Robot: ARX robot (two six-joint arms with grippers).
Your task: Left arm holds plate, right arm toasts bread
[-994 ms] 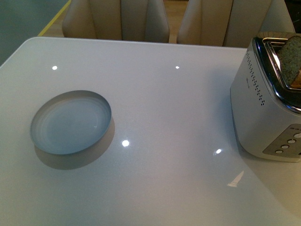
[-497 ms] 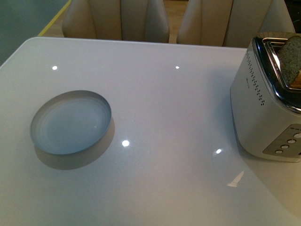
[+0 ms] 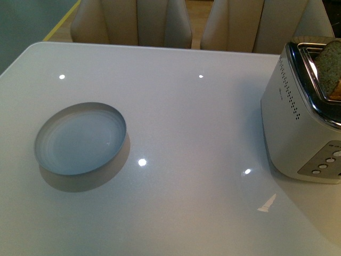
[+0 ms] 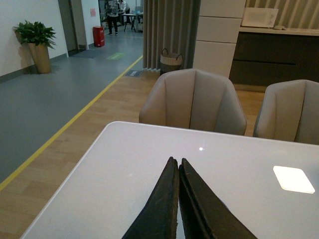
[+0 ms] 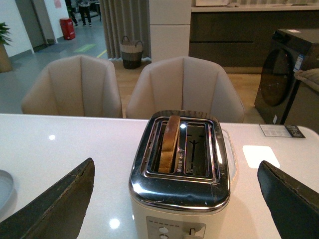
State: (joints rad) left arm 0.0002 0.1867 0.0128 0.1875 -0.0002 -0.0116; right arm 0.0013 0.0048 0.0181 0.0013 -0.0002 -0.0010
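Nothing on the tabletop (image 3: 202,133) has shifted since the earlier front frames: plate, toaster and bread sit where they were, and neither arm appears in the front view at any of the three moments. The plate (image 3: 80,140), round and pale blue-grey with faint rings, lies flat on the left part of the white glossy tabletop, well apart from the toaster (image 3: 303,114), which stands at the right edge of that view and is partly cut off by the frame. The bread (image 3: 329,68) stands upright in a toaster slot, its upper part showing above the chrome top. In the right wrist view the bread (image 5: 169,143) occupies one of the two slots, the other slot being bare, and a row of buttons shows on the toaster's near face. The right gripper (image 5: 177,199) is spread wide, its dark jaws standing at either side of the toaster (image 5: 182,184) without touching it. In the left wrist view the left gripper (image 4: 178,167) has its jaws pressed together, tips meeting, with nothing between them; it points across the tabletop (image 4: 239,169) toward two beige chairs (image 4: 194,102). The plate is mostly hidden behind the jaws in that view. A sliver of the plate rim (image 5: 4,186) shows at the edge of the right wrist view.
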